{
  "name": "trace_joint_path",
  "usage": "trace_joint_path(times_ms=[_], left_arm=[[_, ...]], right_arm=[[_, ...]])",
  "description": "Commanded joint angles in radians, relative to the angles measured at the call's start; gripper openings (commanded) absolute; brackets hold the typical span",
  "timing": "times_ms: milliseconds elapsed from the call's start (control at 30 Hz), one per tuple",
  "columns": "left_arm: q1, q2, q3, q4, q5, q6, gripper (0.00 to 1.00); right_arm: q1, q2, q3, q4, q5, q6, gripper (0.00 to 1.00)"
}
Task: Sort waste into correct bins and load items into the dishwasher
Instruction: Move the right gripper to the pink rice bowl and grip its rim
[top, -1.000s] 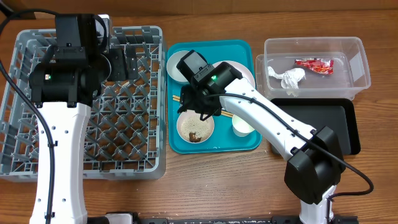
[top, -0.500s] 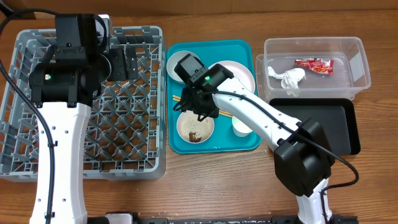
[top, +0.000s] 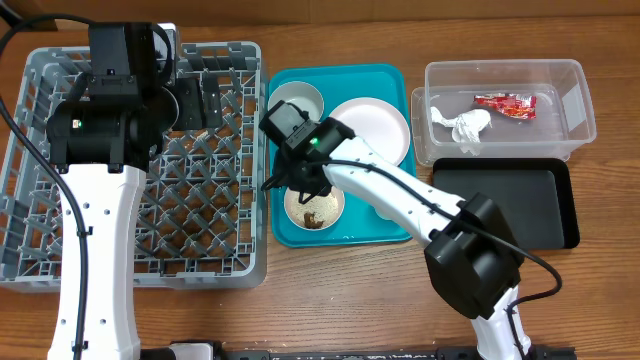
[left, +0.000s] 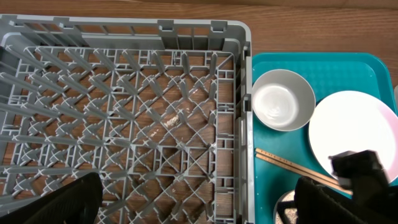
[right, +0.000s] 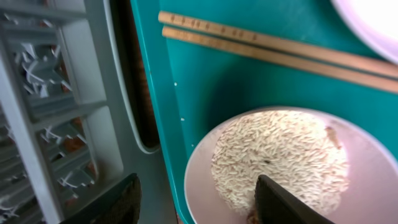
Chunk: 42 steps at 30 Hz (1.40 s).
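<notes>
At left, my left gripper (top: 200, 100) hangs wide open above the grey lattice dish rack (top: 35, 230). At centre, my right gripper (right: 199, 202) is the nearer arm. Its jaws, half spread and holding nothing, straddle the left rim of the smooth pinkish bowl (right: 373, 186) of loose rice (right: 280, 155), with the wooden chopsticks (right: 280, 46) lying crosswise just above.
</notes>
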Motion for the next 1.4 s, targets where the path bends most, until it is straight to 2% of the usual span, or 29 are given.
trace_joint_path(times_ms=[0,233,1367], left_arm=[[0.005,0.002,0.024,0.002,-0.01,0.012,1.0],[0.005,0.002,0.024,0.0,-0.01,0.012,1.0],[0.005,0.002,0.024,-0.003,-0.01,0.012,1.0]], right_arm=[[0.015,0.037,0.001,0.004,0.019,0.019,0.6],[0.018,0.043,0.001,0.004,0.021,0.019,0.56],[0.024,0.093,0.001,-0.033,0.01,0.015,0.56]])
